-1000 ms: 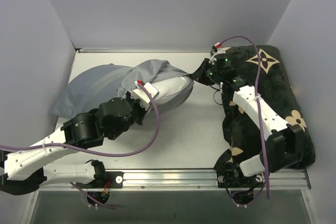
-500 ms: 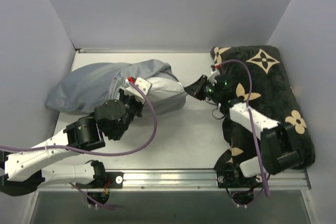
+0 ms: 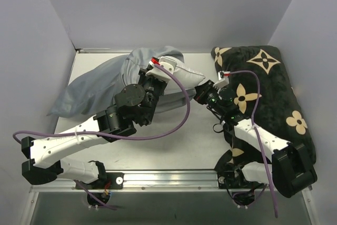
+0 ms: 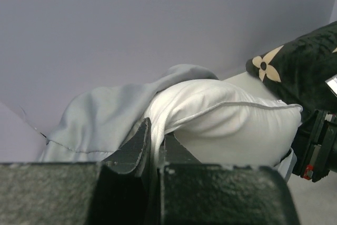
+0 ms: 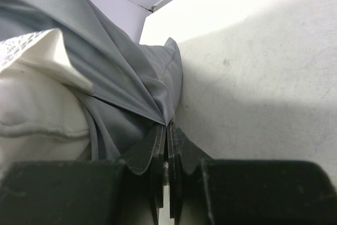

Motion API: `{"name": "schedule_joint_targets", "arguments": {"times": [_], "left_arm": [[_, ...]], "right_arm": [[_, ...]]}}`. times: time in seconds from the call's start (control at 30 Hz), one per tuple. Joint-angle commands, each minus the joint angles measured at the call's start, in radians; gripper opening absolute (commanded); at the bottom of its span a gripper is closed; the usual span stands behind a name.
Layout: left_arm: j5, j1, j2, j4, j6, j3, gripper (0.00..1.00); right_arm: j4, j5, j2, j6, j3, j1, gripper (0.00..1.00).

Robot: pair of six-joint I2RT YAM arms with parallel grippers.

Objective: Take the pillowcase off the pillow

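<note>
The white pillow (image 3: 181, 73) sticks half out of the blue-grey pillowcase (image 3: 97, 85) at the back middle of the table. My left gripper (image 3: 158, 68) is shut on the pillow's white fabric; in the left wrist view the pillow (image 4: 226, 125) bulges just past the left gripper (image 4: 156, 138), with the pillowcase (image 4: 105, 117) bunched to the left of it. My right gripper (image 3: 199, 94) is shut on the pillowcase's open edge; in the right wrist view the right gripper (image 5: 167, 130) pinches grey pillowcase (image 5: 121, 104) folds, the pillow (image 5: 37, 98) at left.
A black cushion with beige flower motifs (image 3: 268, 93) fills the right side, under my right arm; it also shows in the left wrist view (image 4: 295, 72). Grey walls close in the back and both sides. The bare white table (image 3: 179, 146) lies in front.
My left arm has pulled the pillow up and towards the back right, baring more white. My right gripper has moved nearer, still holding the pillowcase's edge.
</note>
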Motion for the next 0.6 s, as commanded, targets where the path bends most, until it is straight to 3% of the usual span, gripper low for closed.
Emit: {"name": "schedule_joint_targets", "arguments": {"times": [0.0, 0.13, 0.3, 0.47, 0.57], "left_arm": [[-0.046, 0.003, -0.008, 0.382, 0.092, 0.184, 0.0], [-0.006, 0.0, 0.054, 0.378, 0.097, 0.269, 0.0], [0.001, -0.003, 0.133, 0.361, 0.085, 0.364, 0.0], [0.043, 0.041, 0.226, 0.251, -0.003, 0.477, 0.0], [0.116, 0.124, 0.265, 0.076, -0.156, 0.572, 0.0]], "right_arm": [[-0.068, 0.07, 0.009, -0.038, -0.03, 0.011, 0.03], [-0.102, 0.095, 0.033, -0.09, 0.023, 0.052, 0.05], [-0.238, 0.296, 0.104, -0.274, 0.129, 0.251, 0.09], [-0.233, 0.402, 0.204, -0.272, 0.099, 0.302, 0.11], [-0.223, 0.446, 0.222, -0.259, 0.06, 0.3, 0.27]]}}
